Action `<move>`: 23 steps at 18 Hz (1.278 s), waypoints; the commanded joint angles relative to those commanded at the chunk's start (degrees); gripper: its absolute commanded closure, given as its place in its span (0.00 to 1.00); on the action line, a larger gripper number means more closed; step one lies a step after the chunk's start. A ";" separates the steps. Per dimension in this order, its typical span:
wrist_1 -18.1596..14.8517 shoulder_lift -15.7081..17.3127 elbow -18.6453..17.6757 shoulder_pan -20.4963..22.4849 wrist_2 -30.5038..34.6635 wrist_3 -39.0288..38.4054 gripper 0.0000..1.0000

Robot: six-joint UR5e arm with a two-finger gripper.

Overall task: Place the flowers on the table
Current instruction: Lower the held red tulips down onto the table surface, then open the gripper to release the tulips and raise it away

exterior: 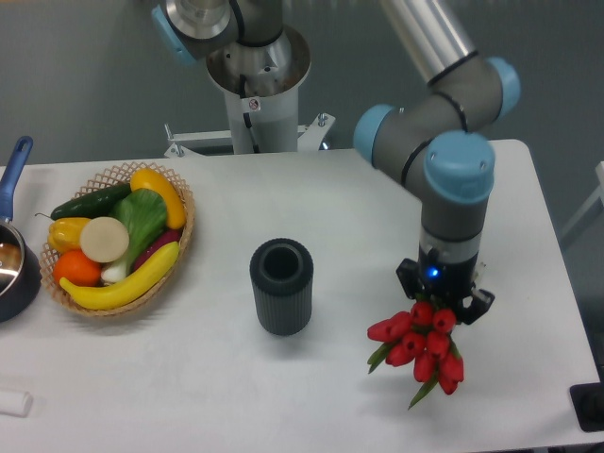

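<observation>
A ribbed dark vase stands upright right of a vegetable-filled wicker basket.

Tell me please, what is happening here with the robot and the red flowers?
The robot arm's gripper is shut on the flowers, a bunch of red tulips, over the right side of the white table. I cannot tell whether the bunch already touches the tabletop. The gripper has not let go, so the flowers are not yet placed. To the left stands a dark ribbed vase, empty as far as it shows, and further left a basket with vegetables and fruit.
</observation>
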 joint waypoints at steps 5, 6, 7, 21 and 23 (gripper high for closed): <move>0.00 -2.64 1.40 -0.88 -0.17 -0.53 0.56; 0.00 -3.69 2.36 -0.97 -0.17 -0.61 0.56; 0.00 -4.57 3.50 -1.40 -0.17 -0.53 0.56; 0.26 -4.50 8.42 -1.15 -1.83 -0.61 0.00; 0.35 -3.35 9.75 -0.44 -5.78 -0.61 0.00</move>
